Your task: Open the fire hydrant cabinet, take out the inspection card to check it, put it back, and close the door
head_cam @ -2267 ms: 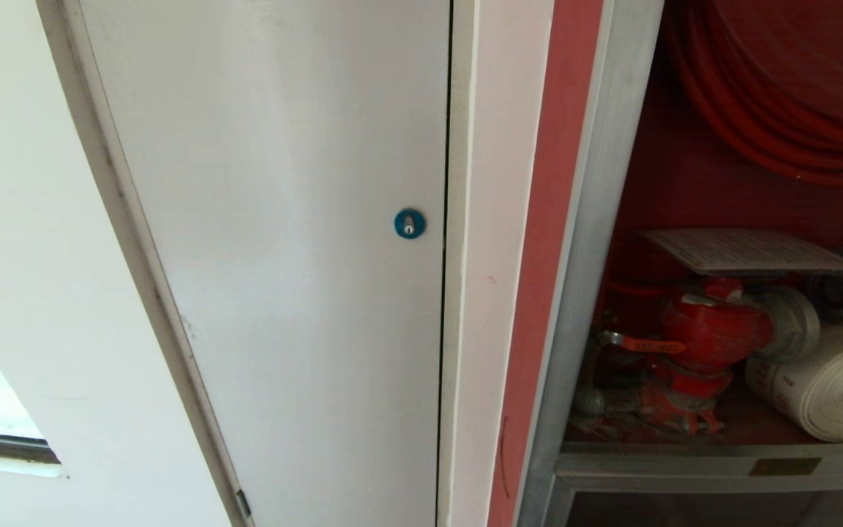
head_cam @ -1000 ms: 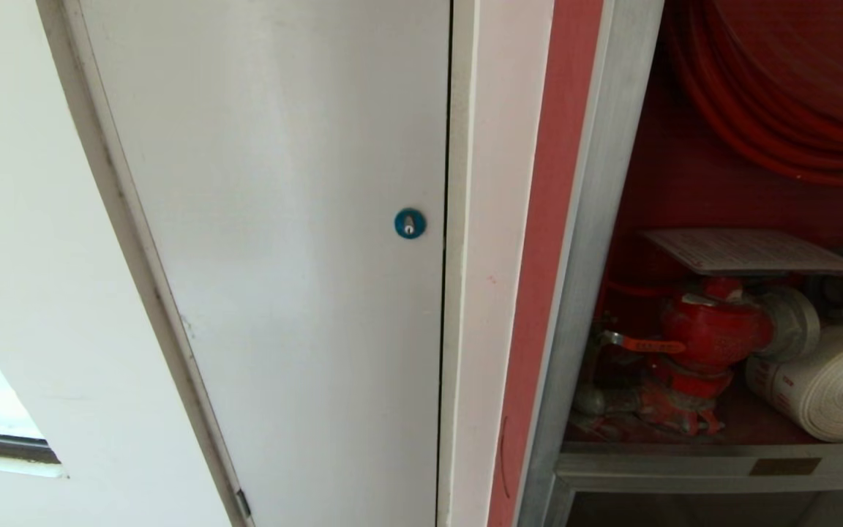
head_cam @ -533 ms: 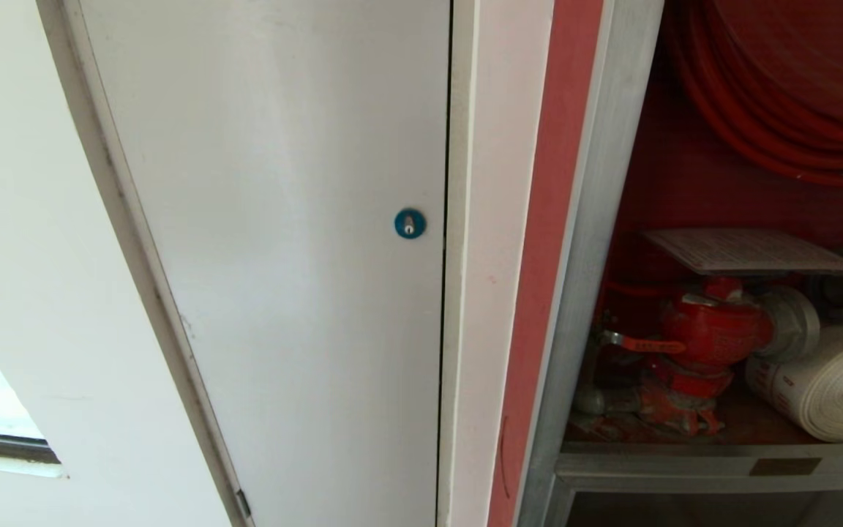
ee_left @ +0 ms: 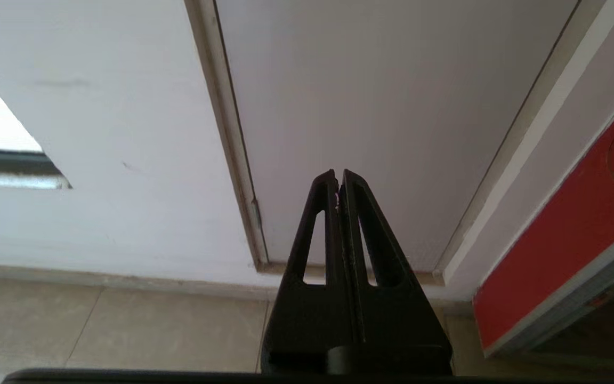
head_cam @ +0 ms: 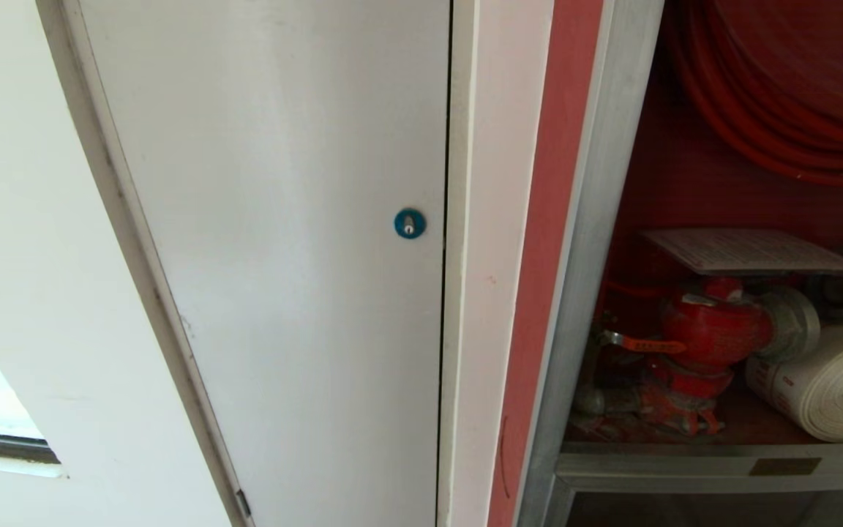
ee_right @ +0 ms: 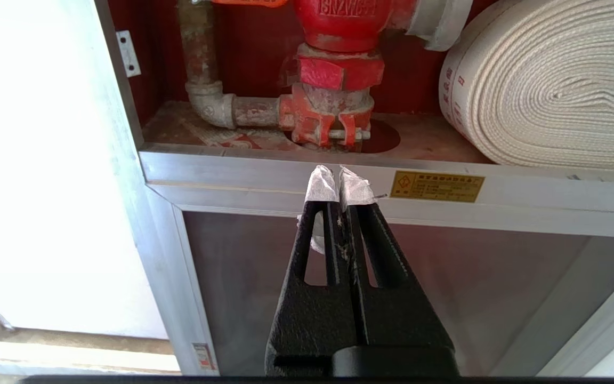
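Fire hydrant cabinet [head_cam: 597, 241]: right of frame — open front.
Inspection card [head_cam: 747, 251]: flat atop red valve [head_cam: 714, 329].
Left gripper [ee_left: 338, 178]: closed, empty.
Right gripper [ee_right: 339, 178]: closed, empty.

Fire hydrant cabinet [head_cam: 597, 241]: silver aluminium frame, red edge strip down its left side, red interior, upper compartment exposed with no glass in front of it. Its door is not in any view. Inspection card [head_cam: 751, 251]: white sheet with a dark printed grid, lying roughly flat inside the upper compartment, resting on top of the red valve, below the coiled red hose; print too small to read. Lower section of the cabinet is a dark tinted glass panel in a silver frame, with a small orange label plate on the crossbar above it.
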Tool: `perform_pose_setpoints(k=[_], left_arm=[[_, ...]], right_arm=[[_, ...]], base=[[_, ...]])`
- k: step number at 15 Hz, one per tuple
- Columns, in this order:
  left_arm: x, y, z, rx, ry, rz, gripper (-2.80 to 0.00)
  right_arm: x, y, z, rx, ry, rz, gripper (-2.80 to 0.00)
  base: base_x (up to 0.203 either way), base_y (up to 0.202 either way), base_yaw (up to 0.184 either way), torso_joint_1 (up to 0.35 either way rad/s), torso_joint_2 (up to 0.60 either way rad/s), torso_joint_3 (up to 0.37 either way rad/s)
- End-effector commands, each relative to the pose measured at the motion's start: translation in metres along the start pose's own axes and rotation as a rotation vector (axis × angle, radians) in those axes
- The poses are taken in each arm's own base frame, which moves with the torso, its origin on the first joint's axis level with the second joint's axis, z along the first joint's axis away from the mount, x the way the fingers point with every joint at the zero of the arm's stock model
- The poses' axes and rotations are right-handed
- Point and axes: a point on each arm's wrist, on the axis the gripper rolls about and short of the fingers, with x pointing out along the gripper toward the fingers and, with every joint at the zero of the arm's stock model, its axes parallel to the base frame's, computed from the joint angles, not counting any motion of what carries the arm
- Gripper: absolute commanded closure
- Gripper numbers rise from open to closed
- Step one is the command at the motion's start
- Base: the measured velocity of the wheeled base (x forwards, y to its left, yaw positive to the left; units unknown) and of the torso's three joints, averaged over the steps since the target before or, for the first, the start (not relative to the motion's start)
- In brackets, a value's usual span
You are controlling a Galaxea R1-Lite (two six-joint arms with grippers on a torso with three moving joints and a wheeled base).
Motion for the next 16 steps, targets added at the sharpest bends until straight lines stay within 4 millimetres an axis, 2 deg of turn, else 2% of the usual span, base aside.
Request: perform_pose_setpoints(k=[1,3,16], left_arm=[[-0.0136,0.0002,-0.0052,-0.008,-0.185,0.003,0.0],[-0.0176,0.0002,-0.0072,-0.016,-0.243,0.006,0.0],[-0.0176,0.0002,-0.0072,-0.016,-0.243,0.006,0.0]], right_arm=[[0.0,0.0,0.0001,0.0,-0.002,0.0,0.0],[0.0,0.0,0.0001,0.0,-0.001,-0.001,0.0],[0.0,0.0,0.0001,0.0,-0.001,-0.001,0.0]], base=[[0.0,0.0,0.0,0.0,0.0,0.0],[0.0,0.0,0.0,0.0,0.0,0.0],[0.0,0.0,0.0,0.0,0.0,0.0]])
